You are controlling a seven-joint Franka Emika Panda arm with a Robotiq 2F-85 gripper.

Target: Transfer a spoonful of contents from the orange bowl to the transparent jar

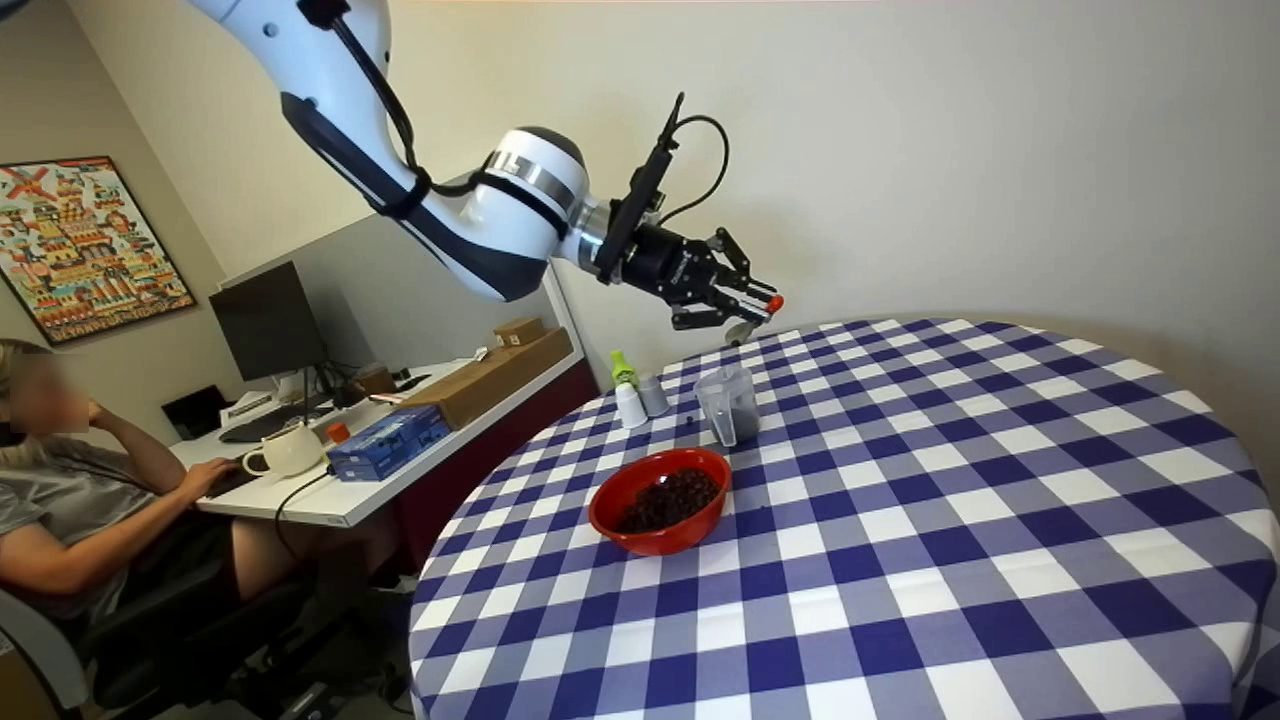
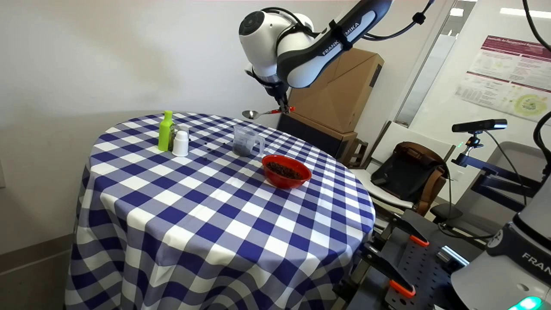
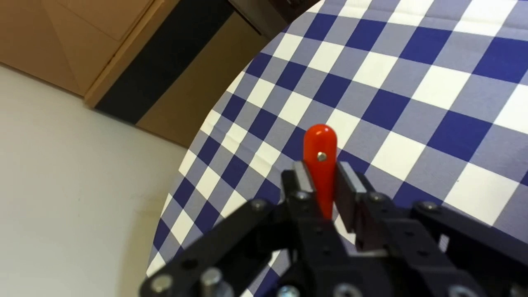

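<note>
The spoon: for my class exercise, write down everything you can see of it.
The spoon has a glossy red handle with a rounded end and a round rivet, and a silvery, metal-looking bowl end. The gripper is shut on the handle from both sides, leaving its end sticking out. The spoon hangs clear of the tablecloth, bowl end seemingly lowest and above the transparent jar; I see only the gripper touching it. Whether it carries anything, I cannot tell.

Pretty plain off-white wall (image 1: 980, 170) beyond a round-edged table (image 1: 860, 590) with a blue-and-white checked cloth (image 2: 181, 228). White desk (image 1: 348, 502) beside it: blue box (image 1: 390, 445) and long cardboard box (image 1: 490, 382) along its table-side edge, monitor (image 1: 268, 322) further in. Framed print (image 1: 90, 250) beyond the desk, big cartons (image 2: 335, 99) past the table's edge, white chair (image 2: 432, 138) with a bag (image 2: 398, 181) on it.
</note>
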